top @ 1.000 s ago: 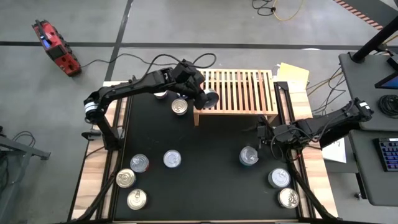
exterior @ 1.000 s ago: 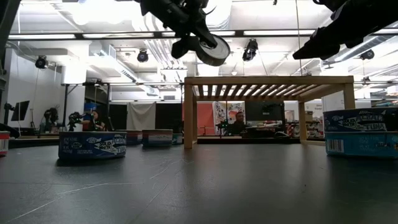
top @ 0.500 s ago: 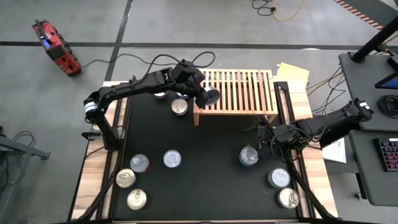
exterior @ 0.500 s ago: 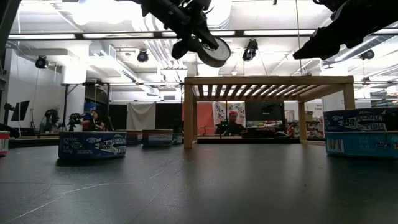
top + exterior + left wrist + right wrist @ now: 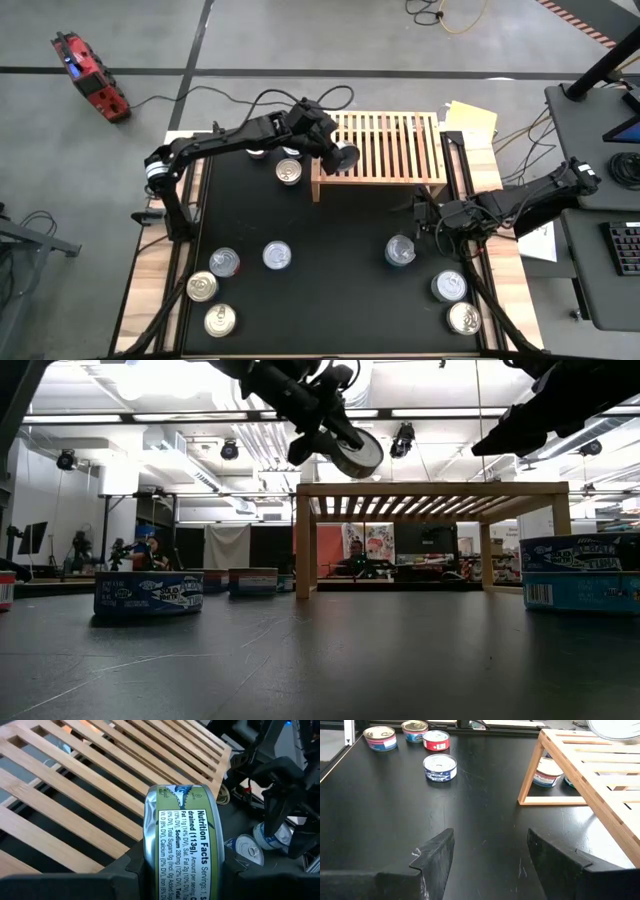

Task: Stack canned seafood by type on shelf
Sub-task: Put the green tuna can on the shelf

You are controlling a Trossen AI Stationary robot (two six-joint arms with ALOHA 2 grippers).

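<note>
My left gripper (image 5: pixel 338 156) is shut on a tin of canned seafood with a green side label (image 5: pixel 182 840). It holds the tin in the air above the left near corner of the light-wood slatted shelf (image 5: pixel 385 146), as the low view shows (image 5: pixel 357 454). My right gripper (image 5: pixel 490 855) hangs open over the black mat at the right, with nothing between its fingers (image 5: pixel 424 214). Several other tins rest on their flat bottoms on the mat, one beside the shelf's left leg (image 5: pixel 288 171) and one near my right gripper (image 5: pixel 400 250). My left gripper pinches the tin between its two fingers, one finger (image 5: pixel 131 866) on each flat end. The fingers touch beside the rim (image 5: pixel 149 845), and the side label faces the wrist camera. The fingers slant down from the table's left. The tin stands on edge, tilted and clear of the shelf's slats.
Tins lie in a group at the mat's near left (image 5: pixel 213 288), with two at the near right (image 5: pixel 449 287) (image 5: pixel 463 318). Another tin sits behind the shelf's left end (image 5: pixel 547 772). The shelf's slatted top (image 5: pixel 75 780) is bare below the held tin.
My left gripper has carried the tin a little toward the table's right and slightly down, farther over the shelf's left end. The tin stays pinched on edge.
</note>
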